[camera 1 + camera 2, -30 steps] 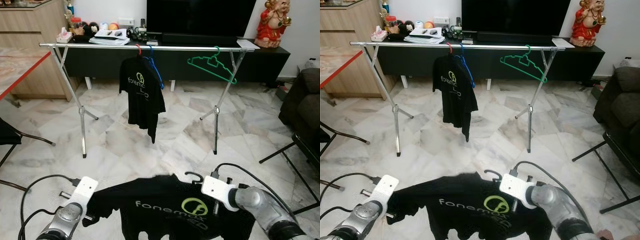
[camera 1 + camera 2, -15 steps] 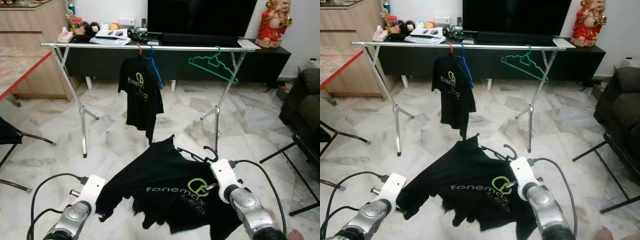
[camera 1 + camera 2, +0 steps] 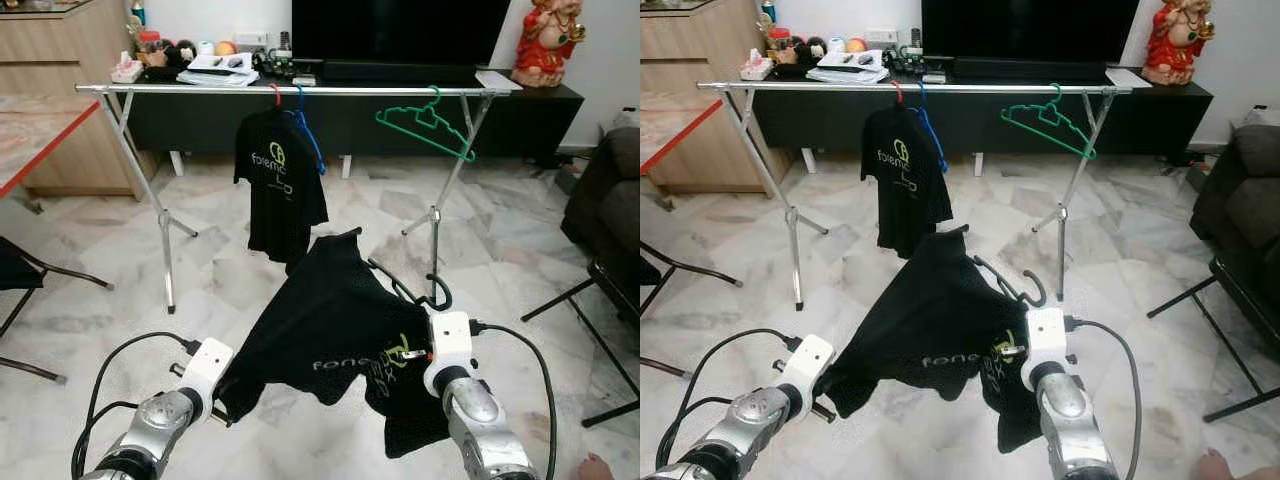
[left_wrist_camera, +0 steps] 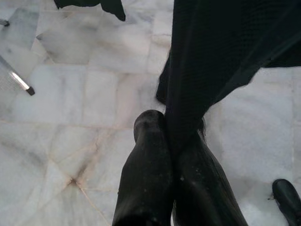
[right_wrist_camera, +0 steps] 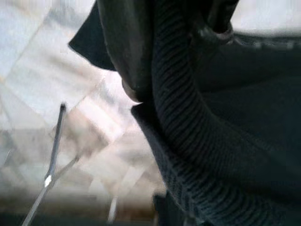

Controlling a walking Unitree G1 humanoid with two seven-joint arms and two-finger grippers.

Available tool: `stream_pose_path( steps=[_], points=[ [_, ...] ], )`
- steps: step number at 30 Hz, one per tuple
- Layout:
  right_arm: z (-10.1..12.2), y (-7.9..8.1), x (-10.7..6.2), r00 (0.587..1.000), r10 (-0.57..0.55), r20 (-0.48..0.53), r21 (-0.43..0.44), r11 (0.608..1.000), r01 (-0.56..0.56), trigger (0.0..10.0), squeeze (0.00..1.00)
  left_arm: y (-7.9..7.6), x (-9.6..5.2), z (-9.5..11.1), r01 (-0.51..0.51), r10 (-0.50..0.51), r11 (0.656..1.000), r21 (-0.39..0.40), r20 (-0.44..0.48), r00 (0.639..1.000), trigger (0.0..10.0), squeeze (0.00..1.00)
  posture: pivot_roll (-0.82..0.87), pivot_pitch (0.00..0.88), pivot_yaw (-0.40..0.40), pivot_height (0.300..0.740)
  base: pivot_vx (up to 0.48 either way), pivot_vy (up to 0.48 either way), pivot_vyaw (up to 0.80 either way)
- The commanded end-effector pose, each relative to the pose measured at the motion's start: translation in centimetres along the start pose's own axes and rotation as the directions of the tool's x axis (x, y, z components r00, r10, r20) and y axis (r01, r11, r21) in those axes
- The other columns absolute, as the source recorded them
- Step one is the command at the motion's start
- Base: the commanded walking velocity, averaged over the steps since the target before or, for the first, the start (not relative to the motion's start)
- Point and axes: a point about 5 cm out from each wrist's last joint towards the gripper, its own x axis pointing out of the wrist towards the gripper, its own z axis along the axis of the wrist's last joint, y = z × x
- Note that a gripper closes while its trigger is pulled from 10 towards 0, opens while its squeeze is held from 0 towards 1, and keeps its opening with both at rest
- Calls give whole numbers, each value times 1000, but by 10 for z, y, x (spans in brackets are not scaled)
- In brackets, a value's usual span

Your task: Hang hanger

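A black T-shirt [image 3: 330, 320] with a green logo is on a black hanger, whose hook [image 3: 437, 290] sticks up beside the collar. My right gripper [image 3: 408, 352] is shut on the shirt's ribbed collar [image 5: 188, 141] and the hanger at that end. My left gripper [image 4: 171, 129] is shut on the shirt's lower edge, low on the left [image 3: 225, 403]. The shirt hangs tented between them above the floor. Ahead stands a silver clothes rack [image 3: 180, 90] carrying another black shirt [image 3: 280, 185], a blue hanger [image 3: 312, 145] and a green hanger [image 3: 425, 125].
A black TV console [image 3: 520, 125] runs behind the rack. A dark sofa [image 3: 610, 210] and a folding stand [image 3: 600, 300] are on the right. A black chair [image 3: 20, 275] and a red-edged table [image 3: 40, 140] are on the left. The floor is marble.
Both arms have raised the shirt and hanger and carried them forward toward the rack. The hanger end has risen, so the shirt now slopes up in a tent shape.
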Motion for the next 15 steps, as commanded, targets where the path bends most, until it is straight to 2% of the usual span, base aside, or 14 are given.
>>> stream_pose_path(
  steps=[1,2,3,5,6,8,12,15],
  points=[
    [-6,-4,-2,999,5,-52,-28,1000,-6,10000,0,1,-2,-4,5,-5,1000,-7,-1,1000,1176,4,-94,77,0,740,0,0,0],
    [-9,-4,-3,997,25,-72,-41,999,-28,10000,0,2,-2,-3,3,-3,1000,-7,6,1000,3373,643,-96,78,0,740,0,0,0],
    [-15,-3,-5,992,61,-109,-94,993,-71,10000,0,3,-3,-2,-2,2,1000,-9,9,1000,8980,1000,-95,79,0,740,0,0,0],
    [-17,-3,-6,990,73,-122,-112,990,-87,10000,0,4,-3,-2,-4,4,1000,-8,10,1000,8980,1000,-97,80,0,740,0,0,0],
    [-25,-4,-9,974,132,-183,-208,963,-170,10000,0,6,-4,-1,-6,6,1000,14,18,1000,10000,1000,-100,81,-1,740,0,0,0],
    [-30,-7,-12,960,162,-230,-274,935,-224,10000,0,7,-4,0,-4,3,1000,24,21,1000,10000,1000,-98,82,-3,740,0,0,0],
    [-34,-21,-15,942,151,-301,-337,907,-253,10000,0,11,-6,0,2,-3,997,72,18,1000,10000,1000,-98,81,-7,740,0,0,0],
    [-36,-26,-17,928,165,-334,-366,885,-289,10000,0,13,-7,0,-5,3,996,88,17,1000,10000,1000,-97,80,-9,740,0,0,0]
  ],
)
